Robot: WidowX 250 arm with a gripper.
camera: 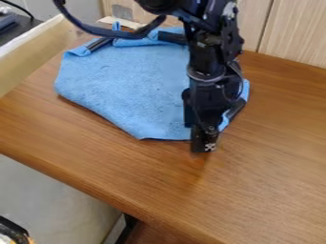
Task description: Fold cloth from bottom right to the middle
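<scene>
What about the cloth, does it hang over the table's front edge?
No, a bare part of the table lies between the cloth and that front edge.

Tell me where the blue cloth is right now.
In the camera view, the blue cloth lies left of centre in the upper half, on the wooden tabletop, with the black arm hanging across its right part.
</scene>
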